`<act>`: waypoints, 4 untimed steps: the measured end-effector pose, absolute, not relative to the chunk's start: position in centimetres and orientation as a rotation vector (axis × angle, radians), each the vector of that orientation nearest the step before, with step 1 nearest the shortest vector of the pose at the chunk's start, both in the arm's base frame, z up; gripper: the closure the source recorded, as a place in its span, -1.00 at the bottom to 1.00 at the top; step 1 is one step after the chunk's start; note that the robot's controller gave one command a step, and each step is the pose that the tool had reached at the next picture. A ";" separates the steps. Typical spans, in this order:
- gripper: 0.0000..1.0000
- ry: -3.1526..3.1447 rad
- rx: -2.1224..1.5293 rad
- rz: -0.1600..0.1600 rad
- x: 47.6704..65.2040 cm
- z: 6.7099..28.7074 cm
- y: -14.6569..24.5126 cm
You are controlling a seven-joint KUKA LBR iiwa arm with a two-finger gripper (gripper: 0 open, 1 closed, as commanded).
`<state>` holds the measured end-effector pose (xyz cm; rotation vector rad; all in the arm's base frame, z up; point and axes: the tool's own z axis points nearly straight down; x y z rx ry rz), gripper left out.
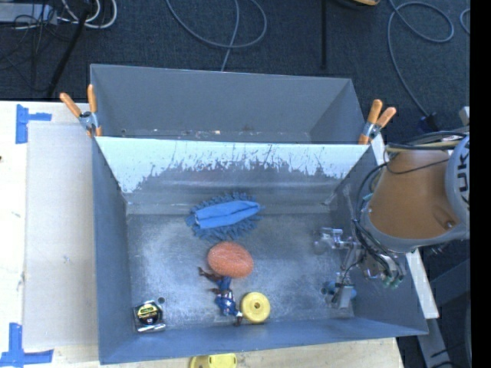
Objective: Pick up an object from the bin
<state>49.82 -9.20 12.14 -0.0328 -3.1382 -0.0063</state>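
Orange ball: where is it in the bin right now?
In the camera view the orange ball lies mid-floor of the bin, between the blue brush behind it and the yellow disc in front, well left of the hand.

The bin [230,113] is grey, the shaggy cloth [224,214] blue. At the cloth's six o'clock are an orange ball [230,260] and a yellow disc [255,306].

Quick count of the loose stuff in the bin [107,205]: one fuzzy blue duster head [224,213], one orange-red oval ball [230,259], one yellow round disc [255,306], one little blue-and-dark toy [223,299], one black-and-yellow tape measure [149,315]. Five things total, one of each.
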 end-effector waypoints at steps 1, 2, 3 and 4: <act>-1.00 -3.136 -0.088 -0.003 50.4 6.9 -13.7; 1.00 -3.138 0.151 -0.012 48.0 7.0 -15.2; 1.00 -3.138 0.152 -0.012 48.0 7.0 -15.2; 1.00 -3.133 0.152 -0.013 47.9 7.7 -15.1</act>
